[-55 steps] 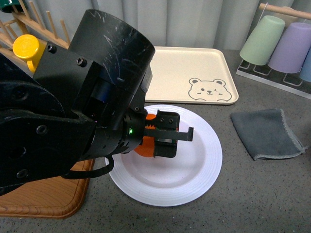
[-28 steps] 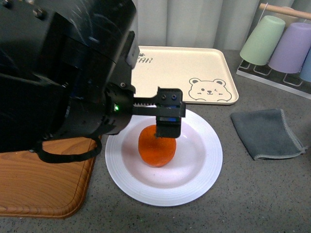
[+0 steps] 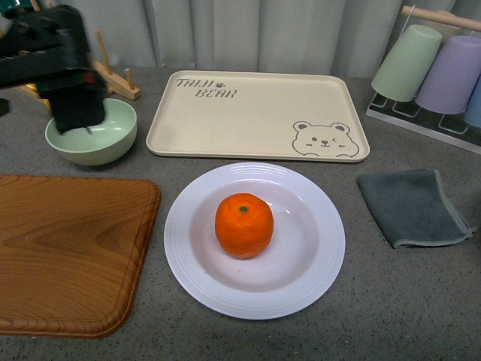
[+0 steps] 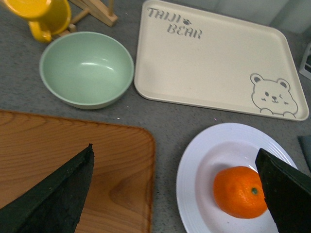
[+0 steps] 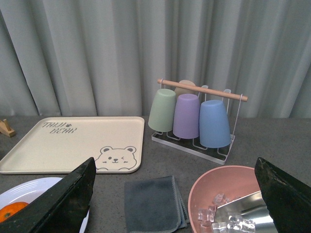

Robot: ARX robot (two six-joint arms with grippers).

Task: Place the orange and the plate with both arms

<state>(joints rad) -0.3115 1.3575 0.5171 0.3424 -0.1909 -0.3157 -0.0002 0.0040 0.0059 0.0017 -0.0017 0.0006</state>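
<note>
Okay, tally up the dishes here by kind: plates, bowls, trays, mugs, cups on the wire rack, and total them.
Plates: 1, the white plate
Bowls: 2, the pale green bowl and the pink bowl
Trays: 1, the bear tray
Mugs: 1, the yellow mug
Cups on the rack: 4, green cup, purple cup, blue cup, beige cup
Total: 9

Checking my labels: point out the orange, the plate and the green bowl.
orange [image 3: 243, 225], front view, middle of its skin.
plate [image 3: 327, 267], front view, bare ridged rim.
green bowl [image 3: 94, 154], front view, outer wall.
</note>
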